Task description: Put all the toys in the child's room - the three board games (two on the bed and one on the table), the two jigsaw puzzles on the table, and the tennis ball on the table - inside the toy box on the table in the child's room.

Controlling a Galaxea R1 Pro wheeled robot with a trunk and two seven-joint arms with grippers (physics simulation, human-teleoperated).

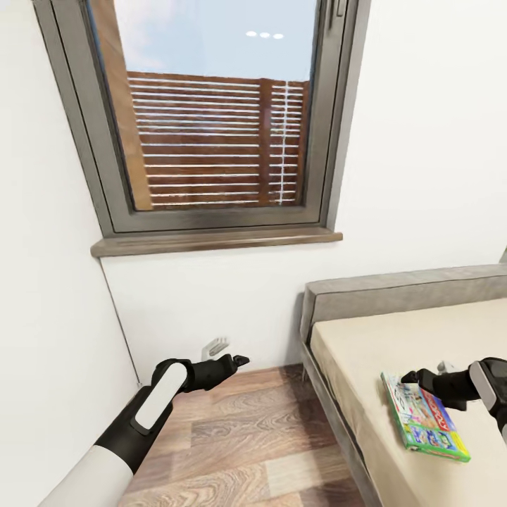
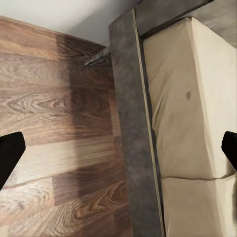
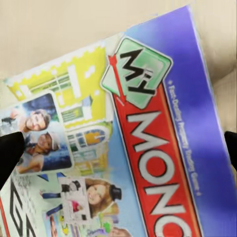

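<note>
A colourful Monopoly board game (image 1: 426,421) lies flat on the beige mattress near the bed's left edge. My right gripper (image 1: 411,379) hovers just over the box's far end, open, with nothing between its fingers. In the right wrist view the box cover (image 3: 148,143) is very close, and the dark fingertips (image 3: 10,153) stand wide apart at the picture's sides. My left gripper (image 1: 239,360) hangs open over the wood floor, left of the bed. Its wrist view looks down on the bed frame (image 2: 131,123), with the fingertips (image 2: 10,158) spread and empty.
A grey upholstered bed (image 1: 394,292) fills the right side, its headboard against the white wall. A large window (image 1: 211,120) with a sill is ahead. A wall socket (image 1: 215,345) sits low by the floor. Wood floor (image 1: 246,436) lies between the left wall and the bed.
</note>
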